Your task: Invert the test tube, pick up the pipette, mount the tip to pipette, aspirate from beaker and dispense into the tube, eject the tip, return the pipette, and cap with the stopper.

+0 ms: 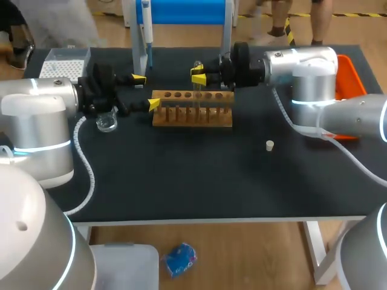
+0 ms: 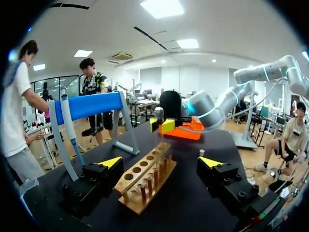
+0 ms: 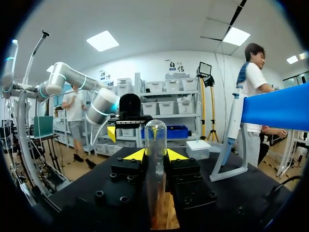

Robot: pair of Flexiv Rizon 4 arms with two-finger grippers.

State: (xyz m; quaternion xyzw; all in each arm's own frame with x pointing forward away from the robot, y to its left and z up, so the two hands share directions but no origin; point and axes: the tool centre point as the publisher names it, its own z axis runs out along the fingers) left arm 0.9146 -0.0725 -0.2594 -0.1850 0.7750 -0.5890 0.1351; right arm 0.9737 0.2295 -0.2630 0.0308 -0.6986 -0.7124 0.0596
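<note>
**Right gripper (image 3: 155, 155) clamping the clear glass test tube (image 3: 155, 137)**

Both its fingers are squeezing the tube upright, rounded end up, over the brown wooden tube rack (image 1: 190, 116). Left gripper (image 1: 146, 91) is sitting at the rack's left end, fingers spread wide apart.

the right claw (image 3: 155, 155) grips the test tube (image 3: 155, 133), round end up, above the rack (image 3: 166, 216).

Head cam: high, behind robot, looks down over whole surface (image 1: 199, 181). L wrist cam: low, close, looks along its jaws across rack (image 2: 145, 179) twd right arm (image 2: 205, 104). R wrist cam faces opposite way, twd left arm (image 3: 99, 104). All 3 share rack.
</note>
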